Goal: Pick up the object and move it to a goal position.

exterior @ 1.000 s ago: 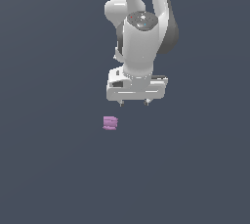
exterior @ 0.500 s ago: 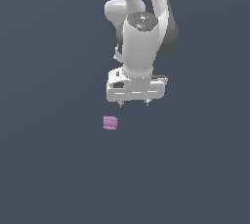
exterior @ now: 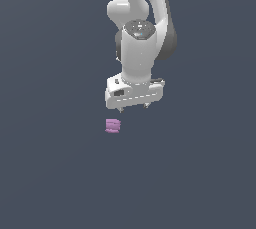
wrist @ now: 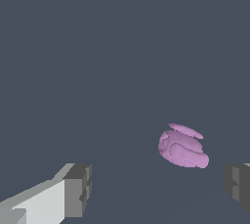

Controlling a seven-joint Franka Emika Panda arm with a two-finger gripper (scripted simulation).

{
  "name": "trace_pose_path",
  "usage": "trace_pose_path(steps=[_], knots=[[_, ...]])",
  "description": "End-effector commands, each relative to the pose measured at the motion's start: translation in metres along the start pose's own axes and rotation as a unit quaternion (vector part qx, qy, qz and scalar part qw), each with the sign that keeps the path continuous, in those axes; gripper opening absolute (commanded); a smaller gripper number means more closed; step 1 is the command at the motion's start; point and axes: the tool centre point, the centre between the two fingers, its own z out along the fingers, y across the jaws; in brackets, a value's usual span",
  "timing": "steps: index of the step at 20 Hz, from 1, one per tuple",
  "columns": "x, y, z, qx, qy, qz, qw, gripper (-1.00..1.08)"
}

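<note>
A white Franka Panda arm hangs above a plain dark grey worktop (exterior: 50,173), its pincer (exterior: 133,107) pointing down and released, gripping nothing. In the exterior view only the short tips of the two fingers (exterior: 120,108) show beneath the wide white hand, set well apart from each other. The small pink-purple object (exterior: 113,126), a ridged, roughly cube-shaped block, sits on the worktop just below the pincer and toward the exterior view's left, near the finger on that side but clear of it. It is much narrower than the hand above it. In the wrist view, the object (wrist: 182,149) appears as a rounded pink lump with faint ridges lying on the grey surface between the two dark-tipped fingers (wrist: 78,189), closer to one than the other, with open space on both sides and neither pad touching it.
</note>
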Motion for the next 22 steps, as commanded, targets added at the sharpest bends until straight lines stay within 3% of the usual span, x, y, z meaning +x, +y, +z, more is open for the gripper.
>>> trace_pose_path(steps=[1,11,22], knots=[[-0.002,0.005,0.005,-0.001,-0.002,-0.028,0.9996,1.0],[-0.009,0.025,0.029,0.0,-0.009,-0.151,0.9886,1.0],[-0.018,0.045,0.054,0.004,-0.014,-0.283,0.959,1.0]])
